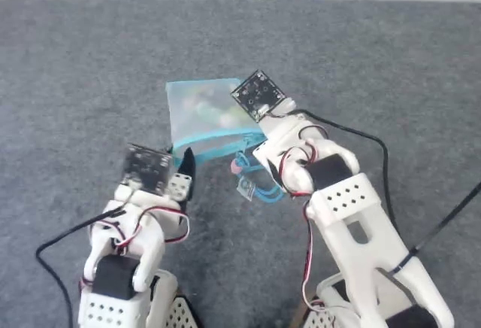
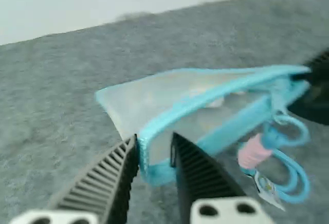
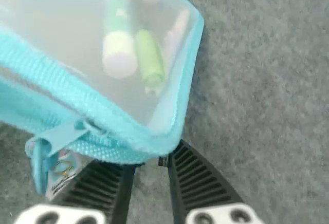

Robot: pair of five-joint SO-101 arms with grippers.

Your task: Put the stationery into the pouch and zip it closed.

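A translucent pouch (image 1: 203,110) with turquoise trim lies near the middle of a grey, felt-like worktop (image 1: 90,65), stretched between two robot arms. The stationery (image 3: 149,59) is already inside. Through the clear wall, the right wrist view shows a green marker, a lilac-capped one and a pale pink stick lying together. The filling therefore appears done, and the zipping is what remains.

The zipper pull (image 3: 77,129) sits close to the end held by the right arm. In the left wrist view the two turquoise zipper bands seem to stand apart along the mouth. This suggests the pouch is not yet closed (though whether the teeth meet anywhere cannot be told).

The left pincer (image 2: 154,154) is still closing on one corner of the zipper edge, with fabric between its ridged jaws. The right pincer (image 3: 149,165) is closed on the opposite corner.

The left wrist view adds what hangs from the pull: a pink bead (image 2: 252,152), a looped blue cord (image 2: 293,172) and a small tag (image 2: 267,188). The high view gives the layout instead. The left arm is at the near left, the right arm at the near right, and the pouch's body extends away from both. From up there the contents read as a faint coloured blur.
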